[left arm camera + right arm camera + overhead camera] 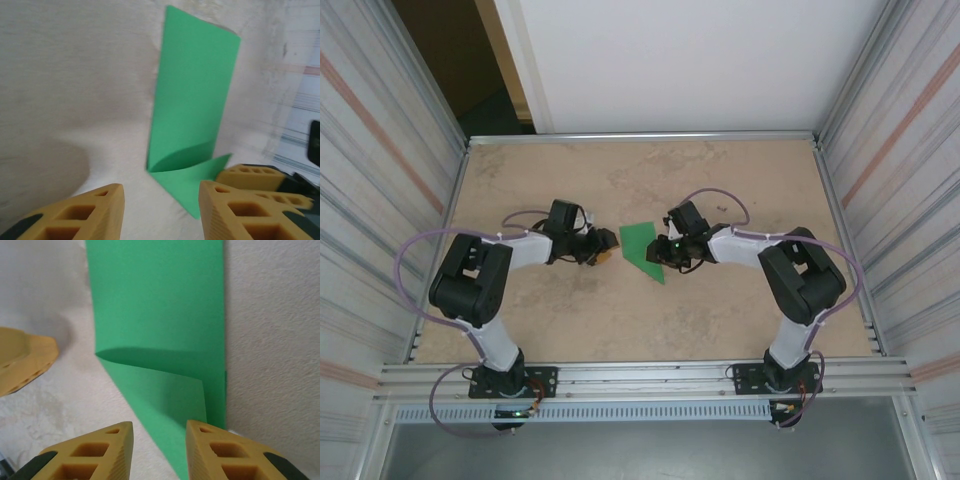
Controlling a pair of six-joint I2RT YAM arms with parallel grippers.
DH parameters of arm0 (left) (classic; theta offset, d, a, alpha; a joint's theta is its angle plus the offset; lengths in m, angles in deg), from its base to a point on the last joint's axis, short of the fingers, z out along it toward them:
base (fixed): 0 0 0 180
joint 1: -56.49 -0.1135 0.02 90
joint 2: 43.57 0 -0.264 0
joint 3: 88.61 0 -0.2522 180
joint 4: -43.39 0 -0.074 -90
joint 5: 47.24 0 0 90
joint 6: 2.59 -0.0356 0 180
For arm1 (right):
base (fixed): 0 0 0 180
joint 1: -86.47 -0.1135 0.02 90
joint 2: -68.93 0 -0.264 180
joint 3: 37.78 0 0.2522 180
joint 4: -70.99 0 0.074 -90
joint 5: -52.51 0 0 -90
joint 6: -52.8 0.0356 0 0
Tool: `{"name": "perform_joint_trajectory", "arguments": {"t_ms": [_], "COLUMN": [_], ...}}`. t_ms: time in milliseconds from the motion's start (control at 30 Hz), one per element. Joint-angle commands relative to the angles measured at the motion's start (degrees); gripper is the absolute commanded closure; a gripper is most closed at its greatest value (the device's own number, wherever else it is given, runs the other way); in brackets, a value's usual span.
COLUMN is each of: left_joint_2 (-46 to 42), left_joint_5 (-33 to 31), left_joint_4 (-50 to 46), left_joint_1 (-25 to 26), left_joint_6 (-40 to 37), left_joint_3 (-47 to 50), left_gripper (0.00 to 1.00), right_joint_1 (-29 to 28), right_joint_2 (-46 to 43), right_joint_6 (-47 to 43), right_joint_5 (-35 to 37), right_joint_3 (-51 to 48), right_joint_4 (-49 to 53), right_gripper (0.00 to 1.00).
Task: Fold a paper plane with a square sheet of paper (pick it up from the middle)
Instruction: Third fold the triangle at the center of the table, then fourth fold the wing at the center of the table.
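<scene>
The square sheet of paper (642, 245) is bright green and lies folded on the table between my two grippers. It is a long strip with one corner turned over into a slanted flap (165, 395) that stands slightly off the layer below. My left gripper (610, 243) sits just left of the sheet, open, its fingers (90, 210) apart and level with the sheet's middle. My right gripper (656, 250) is at the sheet's right edge, open, with the paper's point (170, 440) lying on the table between its fingers (220, 450), not pinched.
A tan tabletop (620, 180) is bounded by a metal rail (640, 136) at the back and corrugated walls (380, 160) on both sides. The right gripper's fingertip (250, 176) shows beside the paper in the left wrist view, and the left fingertip (25, 365) in the right wrist view.
</scene>
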State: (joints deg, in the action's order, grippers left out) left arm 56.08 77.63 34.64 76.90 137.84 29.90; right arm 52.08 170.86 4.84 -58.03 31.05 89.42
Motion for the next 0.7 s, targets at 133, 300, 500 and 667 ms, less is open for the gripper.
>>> {"name": "perform_joint_trajectory", "arguments": {"t_ms": [133, 300, 500, 667], "left_joint_2": [1.6, 2.5, 4.2, 5.2], "left_joint_5": [2.0, 2.0, 1.5, 1.3], "left_joint_4": [3.3, 2.7, 1.8, 1.6], "left_joint_1": [2.4, 3.2, 4.4, 4.8], "left_joint_6": [3.0, 3.0, 2.9, 2.8], "left_joint_3": [-0.1, 0.0, -1.4, -2.6], "left_gripper": [0.56, 0.55, 0.57, 0.6], "right_joint_1": [1.3, 1.7, 1.8, 2.0], "right_joint_2": [3.8, 5.5, 6.1, 6.1], "right_joint_6": [1.7, 1.4, 1.4, 1.2], "right_joint_5": [0.3, -0.5, -0.5, -0.5], "right_joint_3": [2.6, 2.4, 2.1, 1.8], "right_joint_4": [1.8, 2.8, 3.1, 3.0], "right_gripper": [0.76, 0.79, 0.8, 0.8]}}
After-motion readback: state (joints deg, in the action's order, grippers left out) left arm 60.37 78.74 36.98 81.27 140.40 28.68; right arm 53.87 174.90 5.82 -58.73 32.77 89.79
